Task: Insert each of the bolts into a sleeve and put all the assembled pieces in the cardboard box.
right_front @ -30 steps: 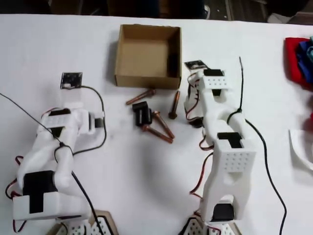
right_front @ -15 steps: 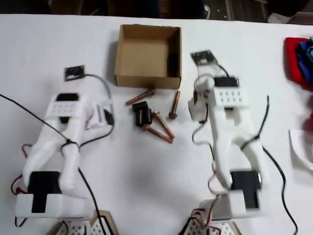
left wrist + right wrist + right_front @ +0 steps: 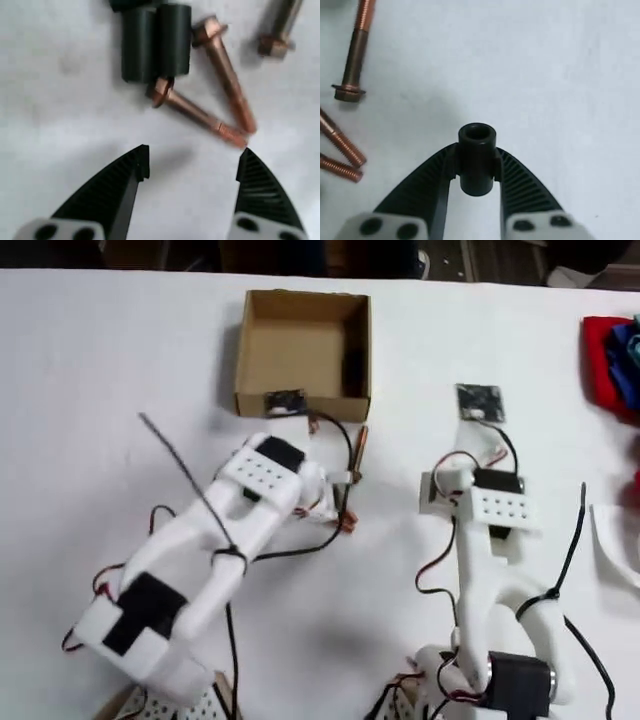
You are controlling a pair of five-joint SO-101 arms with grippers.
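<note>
From above, the left arm (image 3: 200,550) is hovering over the bolts (image 3: 360,445), just in front of the cardboard box (image 3: 243,350). The left wrist view is showing the left gripper (image 3: 194,160) released above a bolt (image 3: 192,110), so grasping it is probably next. The right wrist view is showing the right gripper (image 3: 476,165) clenching a sleeve (image 3: 477,137), whose bore the bolt will need to be lined up with.

from my feed the bench (image 3: 100,360) is a plain white surface that runs across nearly the whole high view. it is evenly lit, with only soft grey shadows on it. beyond its far edge i see a dark strip of room (image 3: 150,252), too dim for me to make out. at the bench's right edge lies a red cloth (image 3: 603,365) with something blue (image 3: 627,360) against it. nearer to me there is a curved white rim (image 3: 608,540) i cannot identify.
</note>
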